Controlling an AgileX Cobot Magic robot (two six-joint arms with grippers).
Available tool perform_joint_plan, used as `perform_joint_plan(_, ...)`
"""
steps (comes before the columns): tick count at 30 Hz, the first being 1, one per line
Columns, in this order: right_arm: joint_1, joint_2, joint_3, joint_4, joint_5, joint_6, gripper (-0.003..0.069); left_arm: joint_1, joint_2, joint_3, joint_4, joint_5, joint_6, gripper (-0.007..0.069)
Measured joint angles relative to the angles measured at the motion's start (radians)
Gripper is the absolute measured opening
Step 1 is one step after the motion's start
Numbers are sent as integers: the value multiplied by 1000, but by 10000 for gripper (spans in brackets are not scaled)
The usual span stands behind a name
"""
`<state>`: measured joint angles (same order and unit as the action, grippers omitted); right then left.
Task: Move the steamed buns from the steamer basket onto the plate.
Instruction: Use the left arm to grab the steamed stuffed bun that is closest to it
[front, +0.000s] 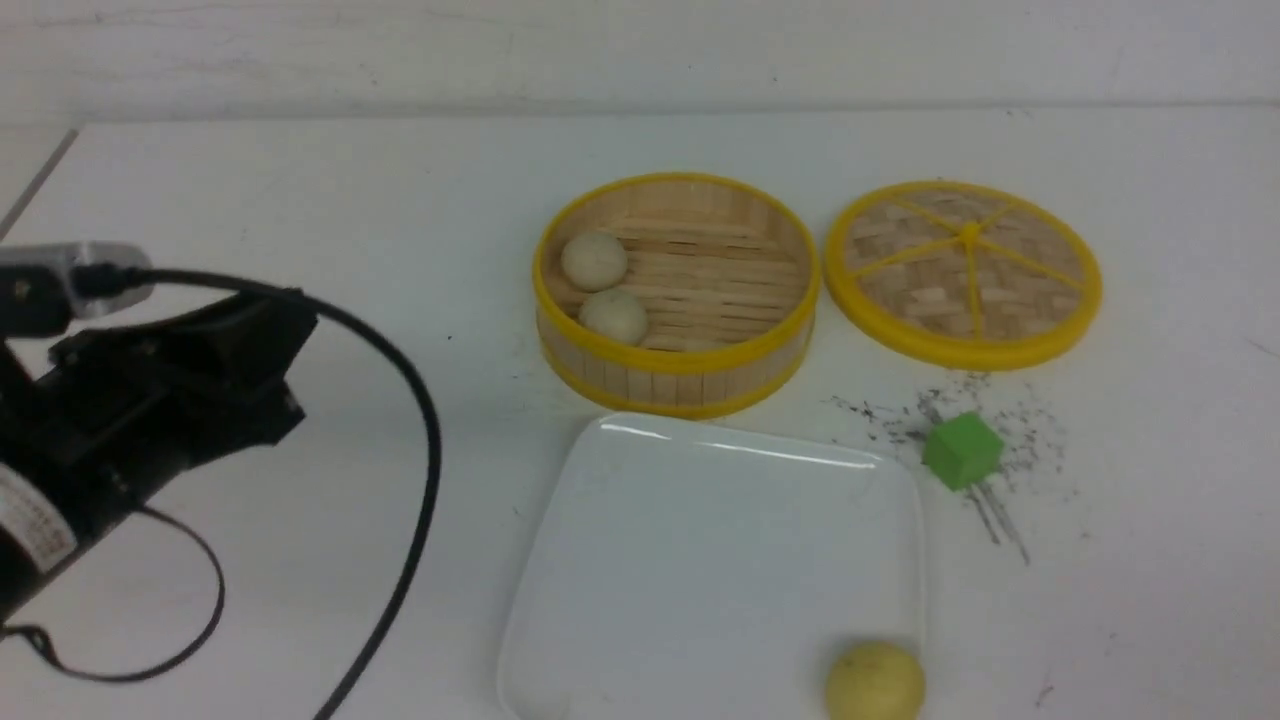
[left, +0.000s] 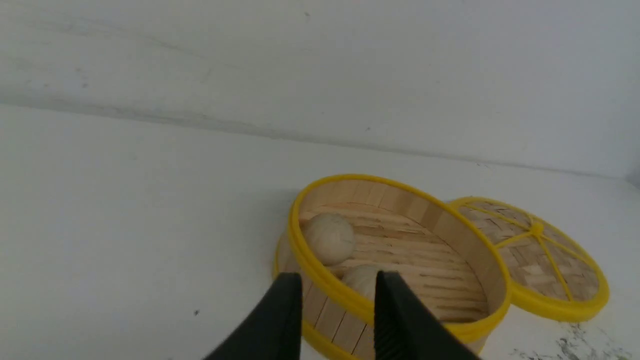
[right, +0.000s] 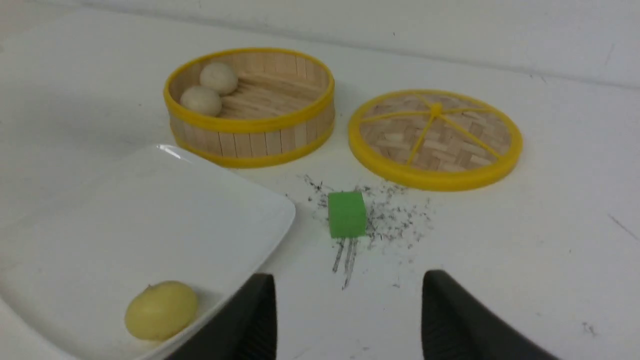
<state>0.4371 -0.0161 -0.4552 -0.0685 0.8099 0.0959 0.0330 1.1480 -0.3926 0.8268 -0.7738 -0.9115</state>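
**Steamer basket** (front: 680, 385): upper centre of the front view, standing on the white table (front: 300, 200). Uncovered.

**Off-white buns, two**: inside the basket against its left inner wall, one farther back (front: 594, 260) and one nearer the camera (front: 613, 315). They lie just beside each other, possibly touching; the view is too soft to tell. In the left wrist view the nearer one (left: 361, 280) is partly hidden behind a finger.

**Pale yellow fruit** (front: 874, 682): on the plate, in its lower right corner, at the bottom edge of the frame.

**Plate** (front: 700, 560): lower centre of the frame, its far rim just in front of the basket. It holds only the yellow fruit.

**Lid** (front: 965, 270): upper right of centre, flat on the table just beside the basket.

**Green cube** (front: 963, 451): right of the plate's upper right corner, on the table among dark specks.

**Left gripper** (left: 339, 277): its arm fills the left edge of the front view with a black cable (front: 425, 450) looping off it. Jaws parted a little, nothing between them. It sits short of the basket's near wall.

**Right gripper** (right: 350, 277): seen only in its wrist view. Jaws spread wide and empty, above the table near the plate corner that holds the yellow fruit.
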Motion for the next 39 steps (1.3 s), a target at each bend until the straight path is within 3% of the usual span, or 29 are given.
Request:
perform_joint_plan(7, 0, 0, 0, 0, 16, 0, 401, -2, 264, -206, 65, -133, -6, 240)
perform_joint_plan(13, 0, 0, 0, 0, 37, 0, 401, -2, 447, -421, 280, -109, -230, 240)
perform_joint_plan(15, 0, 0, 0, -5, 43, 0, 401, -2, 499, -529, 505, -100, -378, 240)
perform_joint_plan(16, 0, 0, 0, -7, 44, 0, 401, -2, 505, -546, 524, -100, -387, 240)
perform_joint_plan(18, 0, 0, 2, -17, 56, -1, 401, -2, 525, -636, 715, -100, -491, 240)
perform_joint_plan(20, 0, 0, 2, -24, 63, -1, 401, -3, 530, -689, 822, -102, -553, 240)
perform_joint_plan(22, 0, 0, 2, -26, 63, -2, 400, -3, 531, -785, 930, -93, -689, 240)
perform_joint_plan(27, 0, 0, 2, -26, 63, -4, 400, -3, 551, -944, 967, -90, -905, 240)
perform_joint_plan(30, 0, 0, 2, -26, 63, -4, 400, -3, 592, -1036, 967, -128, -972, 240)
perform_joint_plan(34, 0, 0, 2, -26, 63, -4, 400, -21, 679, -1100, 968, -184, -1004, 240)
perform_joint_plan(39, 0, 0, 3, -26, 63, -4, 400, -79, 769, -1116, 979, -181, -933, 245)
